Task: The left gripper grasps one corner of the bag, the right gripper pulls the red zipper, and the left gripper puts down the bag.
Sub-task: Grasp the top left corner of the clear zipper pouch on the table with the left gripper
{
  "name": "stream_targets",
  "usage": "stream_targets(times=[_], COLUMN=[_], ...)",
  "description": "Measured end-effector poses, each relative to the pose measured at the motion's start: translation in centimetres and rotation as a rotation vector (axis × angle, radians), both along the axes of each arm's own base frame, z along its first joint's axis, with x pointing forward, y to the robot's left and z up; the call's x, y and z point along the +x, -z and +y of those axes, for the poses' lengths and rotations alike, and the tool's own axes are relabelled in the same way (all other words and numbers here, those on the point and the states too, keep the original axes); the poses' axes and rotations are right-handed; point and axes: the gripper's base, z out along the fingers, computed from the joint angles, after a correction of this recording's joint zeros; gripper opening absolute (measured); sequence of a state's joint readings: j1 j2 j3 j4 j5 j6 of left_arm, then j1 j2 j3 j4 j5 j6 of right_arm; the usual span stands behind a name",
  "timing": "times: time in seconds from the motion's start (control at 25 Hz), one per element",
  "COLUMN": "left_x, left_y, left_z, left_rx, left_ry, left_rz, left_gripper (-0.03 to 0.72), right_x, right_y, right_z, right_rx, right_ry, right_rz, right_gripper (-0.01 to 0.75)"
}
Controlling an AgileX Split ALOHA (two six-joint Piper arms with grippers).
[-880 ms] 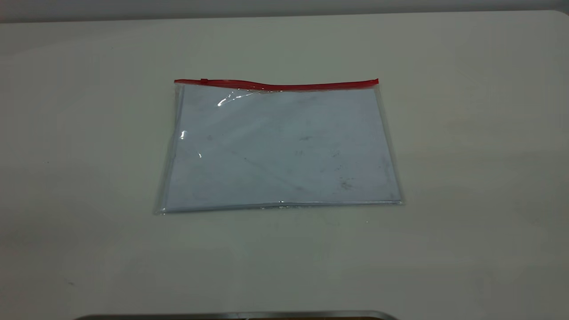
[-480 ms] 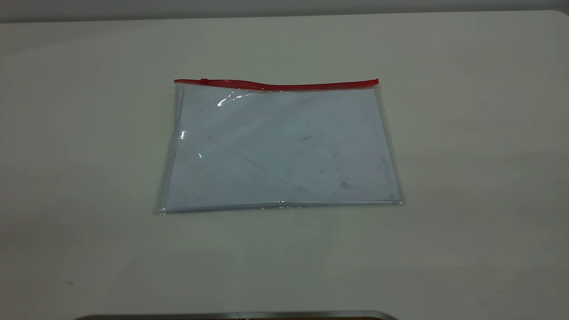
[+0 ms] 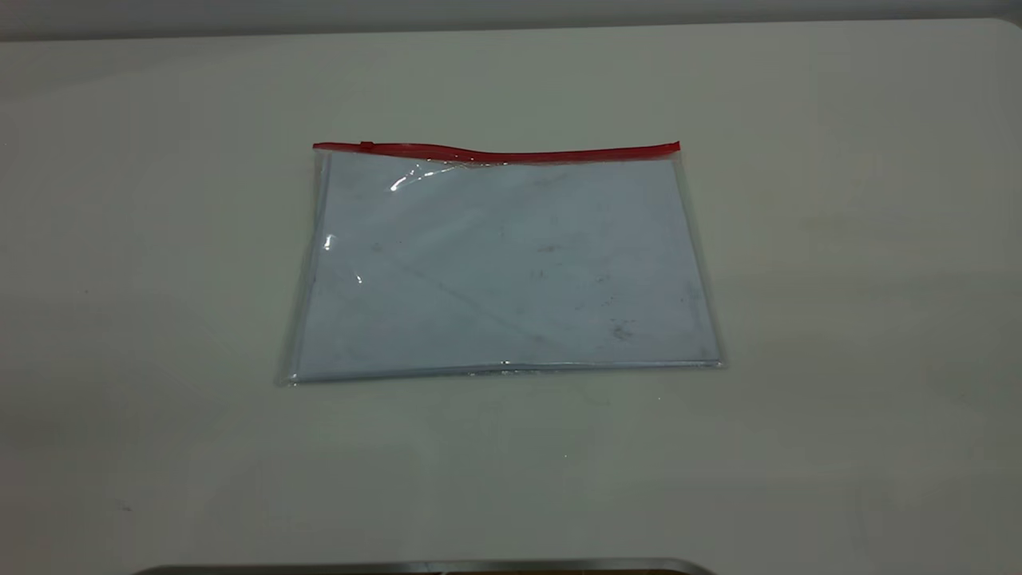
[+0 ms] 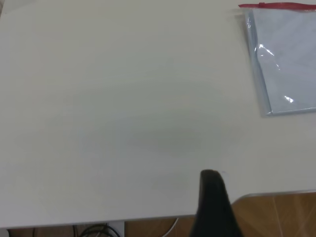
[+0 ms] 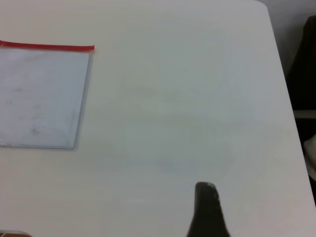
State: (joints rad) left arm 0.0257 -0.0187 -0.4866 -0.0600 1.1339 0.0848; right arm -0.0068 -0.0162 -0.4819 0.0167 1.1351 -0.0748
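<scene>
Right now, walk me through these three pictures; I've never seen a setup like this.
This is a two-armed robot at a pale table. The wide picture comes from a camera outside the robot, looking down at the table; no arm shows in it. The other two come from cameras on the arms' wrists. The dark shape in each is part of that arm's own gripper: the left gripper and the right gripper. Both are away from the bag and hold nothing.

On the table lies the bag, a flat clear pouch with a pale sheet inside. The red zipper runs along its far edge, its small slider near the left end.
</scene>
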Motion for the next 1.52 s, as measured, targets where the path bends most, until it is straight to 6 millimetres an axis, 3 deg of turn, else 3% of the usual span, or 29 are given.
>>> stream_targets(times=[0.68,0.84,1.0,1.12,1.32,1.52], left_x=[0.1,1.9,6.4,10.6,17.9,24.3], left_y=[-0.1,-2.4,-4.7,-4.7,-2.7,1.2], left_z=[0.0,0.1,0.0,-0.1,-0.2,-0.2], left_rx=[-0.019,-0.085,-0.12,-0.157,-0.23,-0.255], left_ry=[-0.015,-0.07,-0.079,-0.083,-0.115,-0.129], left_rz=[0.002,-0.002,0.032,0.095,0.18,0.275], left_gripper=[0.581,0.581,0.581,0.581,0.581,0.581], right_x=[0.0,0.0,0.0,0.7,4.2,8.8], right_y=[0.0,0.0,-0.6,-1.8,-3.4,-4.1], right_z=[0.0,0.1,0.1,0.2,0.1,0.3], right_rx=[0.004,0.005,0.026,0.035,0.038,0.065], right_ry=[-0.003,-0.003,0.001,0.001,0.004,0.002], right_rz=[0.0,-0.001,-0.018,0.01,0.102,0.176], right_gripper=[0.578,0.578,0.578,0.578,0.578,0.578])
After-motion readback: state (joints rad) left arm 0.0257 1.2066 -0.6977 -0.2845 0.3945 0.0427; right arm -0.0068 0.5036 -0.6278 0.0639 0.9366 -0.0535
